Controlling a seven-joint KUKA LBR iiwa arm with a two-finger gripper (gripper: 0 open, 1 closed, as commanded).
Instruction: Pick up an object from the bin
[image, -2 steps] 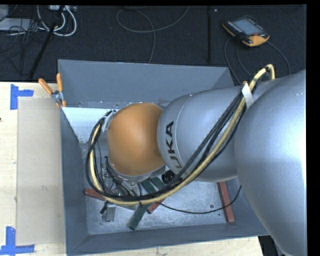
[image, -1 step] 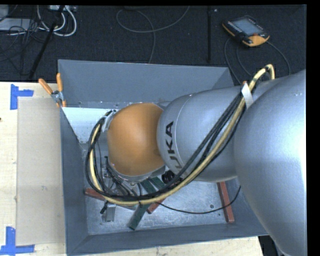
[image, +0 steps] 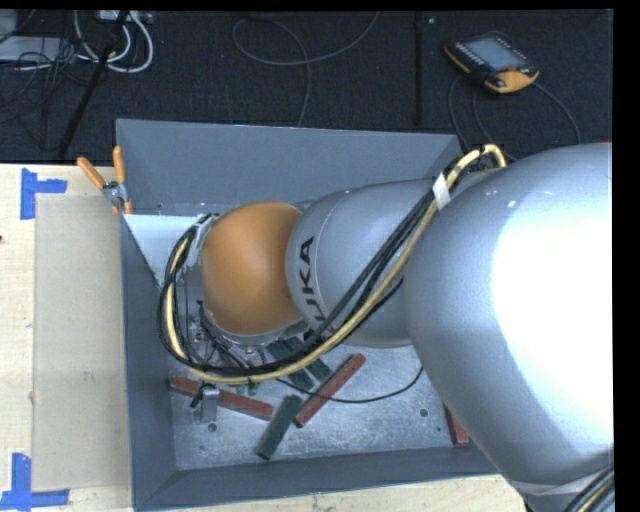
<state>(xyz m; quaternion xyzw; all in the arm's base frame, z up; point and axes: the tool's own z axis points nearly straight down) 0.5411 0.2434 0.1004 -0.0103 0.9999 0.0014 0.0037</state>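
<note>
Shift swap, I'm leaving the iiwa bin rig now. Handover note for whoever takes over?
Gripper: low in the bin, lower left of the view, under the orange wrist cover. Can't tell whether it is open or shut.
Things: a red-brown bar lies flat right by it. A slanted red-brown bar and a dark green bar lie further right.
Done: arm reaches into the bin; nothing seen held.
Left: grasp one thing and lift it out.
</note>
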